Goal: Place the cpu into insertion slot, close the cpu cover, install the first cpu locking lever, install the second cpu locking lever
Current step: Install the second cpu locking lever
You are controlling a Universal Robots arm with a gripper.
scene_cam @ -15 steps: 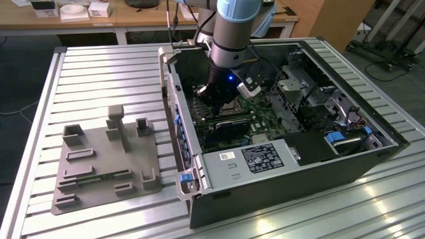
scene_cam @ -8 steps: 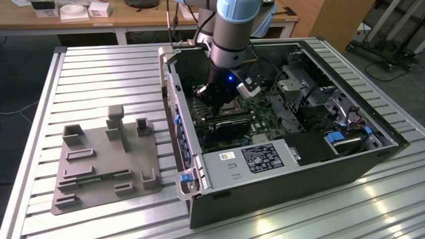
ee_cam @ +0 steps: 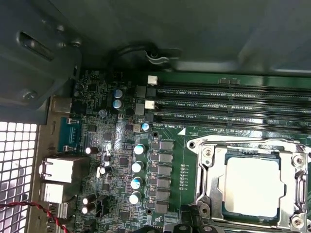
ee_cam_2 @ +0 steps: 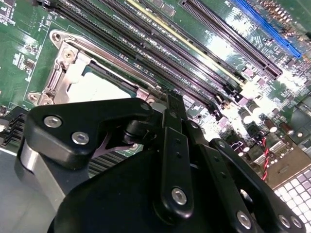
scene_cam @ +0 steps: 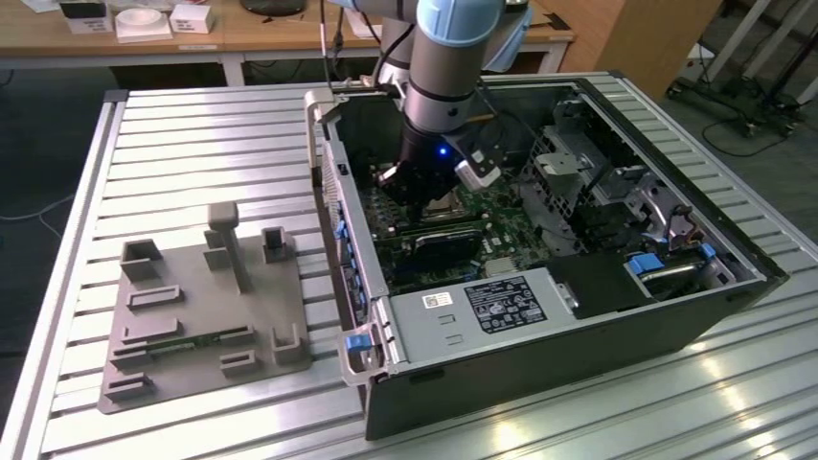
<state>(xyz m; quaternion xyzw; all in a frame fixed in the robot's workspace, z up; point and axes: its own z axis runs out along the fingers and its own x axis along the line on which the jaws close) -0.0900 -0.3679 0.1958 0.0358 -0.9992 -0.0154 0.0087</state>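
Note:
The cpu (ee_cam: 252, 187) lies flat in the insertion slot (ee_cam: 224, 206), its silvery top facing up; it shows again in the second wrist view (ee_cam_2: 95, 87). The silver cpu cover (ee_cam: 209, 167) lies down around the chip, its frame also seen in the second wrist view (ee_cam_2: 60, 63). A thin metal lever rod (ee_cam: 243, 142) runs along the socket edge nearest the memory slots. My gripper (scene_cam: 420, 187) reaches down inside the open computer case, just above the green board beside the socket. In the second wrist view the black gripper (ee_cam_2: 172, 104) hangs close over the socket's corner, holding nothing I can see.
Long black memory slots (ee_cam: 233, 104) run beside the socket. Capacitors (ee_cam: 138, 167) and rear ports (ee_cam: 58, 170) stand on the board. The case walls (scene_cam: 329, 172), drive cage (scene_cam: 576, 163) and power supply (scene_cam: 505, 302) hem in the arm. A grey fixture plate (scene_cam: 205, 307) lies on the slatted table (scene_cam: 192, 125).

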